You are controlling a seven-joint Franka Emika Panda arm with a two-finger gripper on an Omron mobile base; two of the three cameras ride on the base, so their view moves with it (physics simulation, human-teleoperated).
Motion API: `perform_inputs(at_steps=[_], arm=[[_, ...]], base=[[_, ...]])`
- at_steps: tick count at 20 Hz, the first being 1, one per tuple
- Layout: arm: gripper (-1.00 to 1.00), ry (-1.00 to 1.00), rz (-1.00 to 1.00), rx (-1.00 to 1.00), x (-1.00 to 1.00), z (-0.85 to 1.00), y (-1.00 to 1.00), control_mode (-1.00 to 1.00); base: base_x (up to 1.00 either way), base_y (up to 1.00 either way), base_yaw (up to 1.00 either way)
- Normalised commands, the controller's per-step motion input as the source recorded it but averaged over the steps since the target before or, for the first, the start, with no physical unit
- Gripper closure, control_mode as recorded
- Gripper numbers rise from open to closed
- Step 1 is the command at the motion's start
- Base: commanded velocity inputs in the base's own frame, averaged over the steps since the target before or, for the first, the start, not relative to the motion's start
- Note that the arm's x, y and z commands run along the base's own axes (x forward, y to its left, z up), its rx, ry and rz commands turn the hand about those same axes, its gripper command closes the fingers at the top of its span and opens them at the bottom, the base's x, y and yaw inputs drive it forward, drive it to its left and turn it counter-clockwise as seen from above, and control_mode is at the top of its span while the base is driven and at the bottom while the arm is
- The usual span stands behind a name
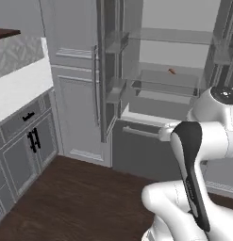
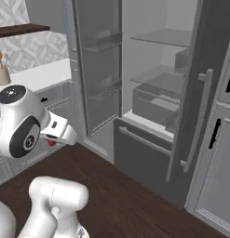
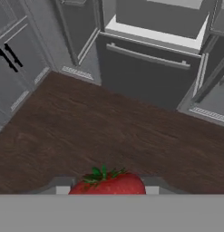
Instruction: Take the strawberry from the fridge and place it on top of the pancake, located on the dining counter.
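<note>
Seemingly well clear of the shelves, the white arm fills the lower right of the left base view, while the fridge (image 1: 155,70) stands with both doors swung wide and its bottom drawer shut. On a glass shelf inside lies a small elongated orange-red item (image 1: 171,71), which is not the fruit wanted

From the right base view the gripper (image 2: 52,141) shows just past the wrist, low over the dark wood floor (image 2: 135,200), with a speck of red between the jaws: the strawberry (image 2: 51,142). A wall counter (image 2: 37,76) with a utensil holder (image 2: 1,69) sits behind it

Through the hand view the strawberry (image 3: 109,183) sits right at the bottom edge, green leaves up, with the two finger tips pressed to its flanks, so the jaws are clenched on it. Below lie the floor and the fridge's drawer front (image 3: 147,72)

By my judgement the fruit is very light, soft and easily bruised, with a slightly slick skin; the hold across its widest middle looks the sound one, gentle enough not to crush it. The pancake and the dining counter are yet to be reached
</note>
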Motion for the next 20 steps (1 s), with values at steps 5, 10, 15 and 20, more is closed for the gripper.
perform_inputs(at_steps=[5, 10, 15, 20], arm=[[1.0, 0.0, 0.0, 0.0, 0.0, 0.0, 0.0, 1.0], [1.0, 0.0, 0.0, 0.0, 0.0, 0.0, 0.0, 1.0], [1.0, 0.0, 0.0, 0.0, 0.0, 0.0, 0.0, 1.0], [1.0, 0.0, 0.0, 0.0, 0.0, 0.0, 0.0, 1.0]], base=[[-0.54, 0.55, 0.67], [-0.5, 0.79, 0.83], [-0.44, 0.7, 0.91], [-0.35, 0.97, 0.83]])
